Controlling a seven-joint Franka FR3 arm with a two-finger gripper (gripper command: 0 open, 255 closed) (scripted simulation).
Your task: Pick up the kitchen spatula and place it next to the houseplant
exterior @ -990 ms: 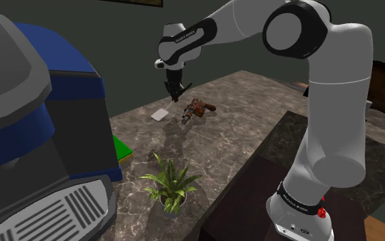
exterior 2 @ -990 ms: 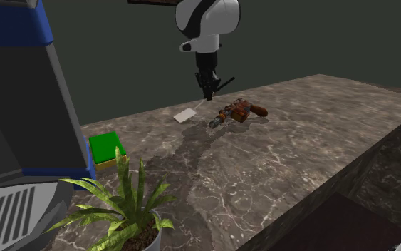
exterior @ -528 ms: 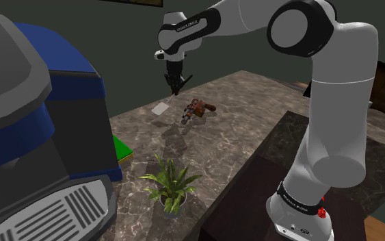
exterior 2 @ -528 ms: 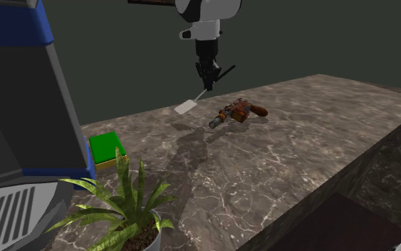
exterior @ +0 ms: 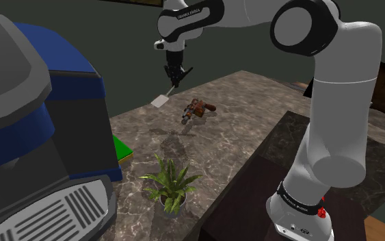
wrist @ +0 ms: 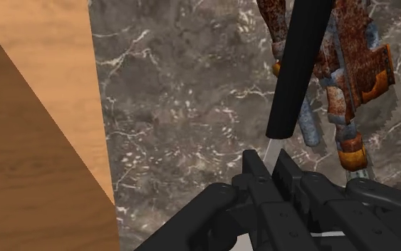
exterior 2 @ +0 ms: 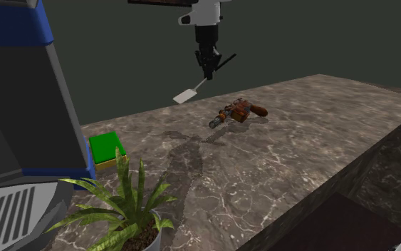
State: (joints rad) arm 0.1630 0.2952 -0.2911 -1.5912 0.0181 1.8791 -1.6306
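The pincer is clamped on the thin shaft of the spatula, holding it in the air above the far part of the marbled bench. Its pale blade hangs low to the left and its black handle points up to the right. A rusty pistol-like thing lies on the bench below. The houseplant stands well apart, at the near edge.

Counting one spatula, one houseplant, one rusty pistol-shaped tool, one green box, one blue-grey machine.
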